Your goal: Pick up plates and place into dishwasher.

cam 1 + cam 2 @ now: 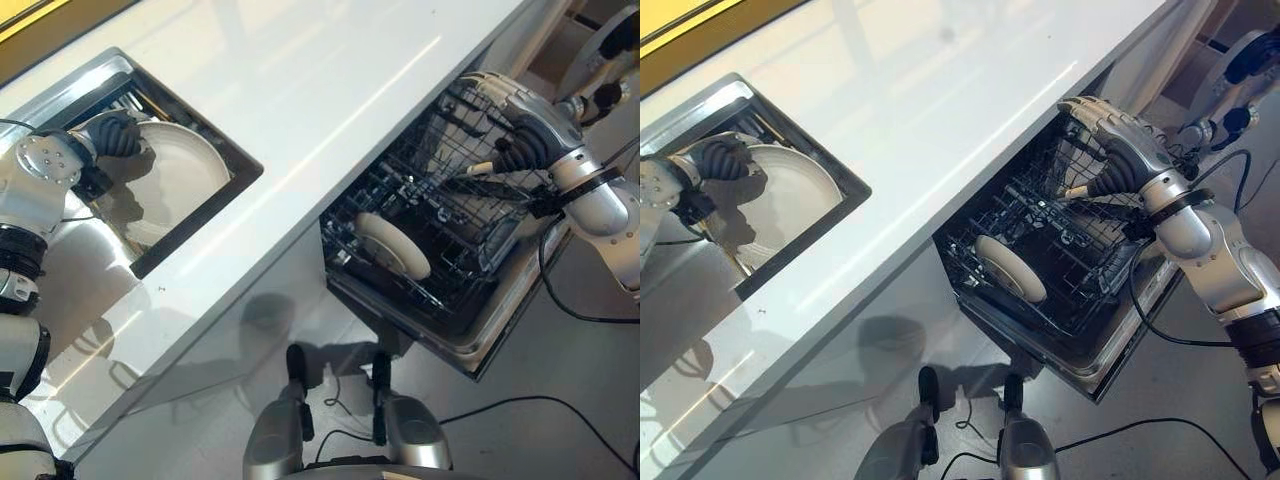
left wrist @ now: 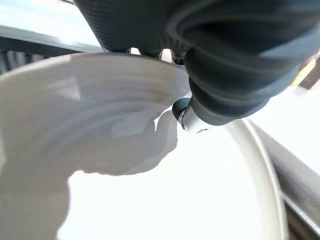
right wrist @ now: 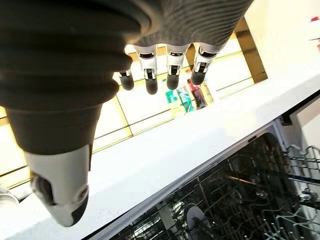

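Left robot hand (image 1: 112, 135) curled on sink plate (image 1: 185, 185); right robot hand (image 1: 1118, 150) spread, empty, above dishwasher rack (image 1: 1040, 250).

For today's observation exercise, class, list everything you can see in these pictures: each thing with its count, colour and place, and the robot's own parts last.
Plate in sink: one, white, lying in the sink at the robot's left, under the left hand.
Plate in dishwasher: one, white, standing on edge in the rack's front part.
Sink: one, steel-rimmed, sunk into the countertop.
Countertop: one, white, running between sink and dishwasher.
Dishwasher rack: one, dark wire, pulled out below the countertop's edge.
Left hand: one, dark cover, at the sink plate's rim; fingers hidden.
Right hand: one, silver fingers straight, above the rack, holding nothing.
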### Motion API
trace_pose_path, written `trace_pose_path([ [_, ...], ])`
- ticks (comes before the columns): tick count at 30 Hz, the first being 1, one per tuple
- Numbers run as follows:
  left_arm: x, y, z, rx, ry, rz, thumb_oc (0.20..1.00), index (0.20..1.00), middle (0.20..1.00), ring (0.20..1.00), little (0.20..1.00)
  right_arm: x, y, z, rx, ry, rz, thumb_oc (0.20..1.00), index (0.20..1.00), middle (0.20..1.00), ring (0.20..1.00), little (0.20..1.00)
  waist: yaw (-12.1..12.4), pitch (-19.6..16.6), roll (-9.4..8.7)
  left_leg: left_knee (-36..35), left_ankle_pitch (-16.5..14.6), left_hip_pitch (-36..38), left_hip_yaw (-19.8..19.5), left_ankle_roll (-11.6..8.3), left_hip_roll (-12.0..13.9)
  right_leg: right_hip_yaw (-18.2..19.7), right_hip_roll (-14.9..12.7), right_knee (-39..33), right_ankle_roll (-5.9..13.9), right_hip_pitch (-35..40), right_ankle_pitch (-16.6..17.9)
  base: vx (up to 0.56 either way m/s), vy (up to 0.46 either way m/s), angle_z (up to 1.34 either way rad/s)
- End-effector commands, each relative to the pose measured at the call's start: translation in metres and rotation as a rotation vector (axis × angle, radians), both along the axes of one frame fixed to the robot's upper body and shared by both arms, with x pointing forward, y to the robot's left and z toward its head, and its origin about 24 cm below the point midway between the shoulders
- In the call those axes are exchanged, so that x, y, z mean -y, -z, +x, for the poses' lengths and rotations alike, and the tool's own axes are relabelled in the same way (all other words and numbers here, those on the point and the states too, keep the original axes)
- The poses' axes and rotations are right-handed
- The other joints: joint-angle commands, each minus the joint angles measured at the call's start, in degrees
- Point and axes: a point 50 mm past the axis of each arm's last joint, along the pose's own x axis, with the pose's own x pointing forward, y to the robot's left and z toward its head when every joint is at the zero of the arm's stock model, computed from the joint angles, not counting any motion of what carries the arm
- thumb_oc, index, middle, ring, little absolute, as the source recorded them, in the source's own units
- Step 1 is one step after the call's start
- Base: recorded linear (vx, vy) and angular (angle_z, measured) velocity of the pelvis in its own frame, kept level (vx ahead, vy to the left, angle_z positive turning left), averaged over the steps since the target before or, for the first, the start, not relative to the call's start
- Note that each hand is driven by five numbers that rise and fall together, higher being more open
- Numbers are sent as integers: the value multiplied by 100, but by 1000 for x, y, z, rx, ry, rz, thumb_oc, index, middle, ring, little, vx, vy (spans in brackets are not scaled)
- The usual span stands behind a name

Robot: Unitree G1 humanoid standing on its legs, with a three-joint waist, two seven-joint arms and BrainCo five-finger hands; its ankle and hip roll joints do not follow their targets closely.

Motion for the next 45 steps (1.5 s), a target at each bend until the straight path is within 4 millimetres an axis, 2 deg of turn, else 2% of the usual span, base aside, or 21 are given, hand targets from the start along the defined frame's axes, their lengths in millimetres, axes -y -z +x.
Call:
trace_pose_path([
  [1,-3,2,0,128,-34,-59,200,200,200,200,200,-4,-12,-10,54,-51,23,1000,1000,1000,1000,1000,22,-415,-150,85,-975,286,279,312,-519,66,19,363,285,-565,-313,13,-35,-2],
  [11,-14,-6,-10,447,-157,-57,200,200,200,200,200,-5,1,-14,36,-78,52,1000,1000,1000,1000,1000,90,-661,-216,98,-1029,432,279,295,-479,-9,26,318,245,-357,-382,19,-45,1],
  [19,-14,3,-14,475,-168,-42,200,200,200,200,200,-8,11,-14,21,-81,71,1000,1000,1000,1000,1000,156,-806,-217,102,-1052,516,241,293,-477,-43,36,288,227,-227,-410,11,-23,1],
  [25,-21,-5,-21,575,-209,-93,200,200,200,200,200,-9,17,-16,13,-103,102,1000,1000,1000,1000,1000,179,-940,-208,99,-1079,595,222,287,-477,-55,44,263,229,-127,-433,21,-20,-1],
  [34,-1,9,-16,658,-146,-312,200,200,200,200,200,-34,29,-12,0,-193,151,1000,1000,1000,1000,1000,298,-1207,-189,111,-1128,733,168,290,-473,-124,32,244,200,55,-500,55,-30,2],
  [39,9,13,-14,678,-115,-366,200,200,200,200,200,-43,32,-10,-13,-220,182,1000,1000,1000,1000,1000,328,-1313,-172,106,-1146,784,137,295,-482,-118,37,218,196,123,-515,47,-19,2],
  [45,22,11,-9,700,-56,-420,200,200,200,200,200,-50,36,-6,-64,-262,329,1000,1000,1000,1000,1000,345,-1375,-146,98,-1154,815,102,302,-495,-103,45,187,193,163,-506,0,0,0],
])
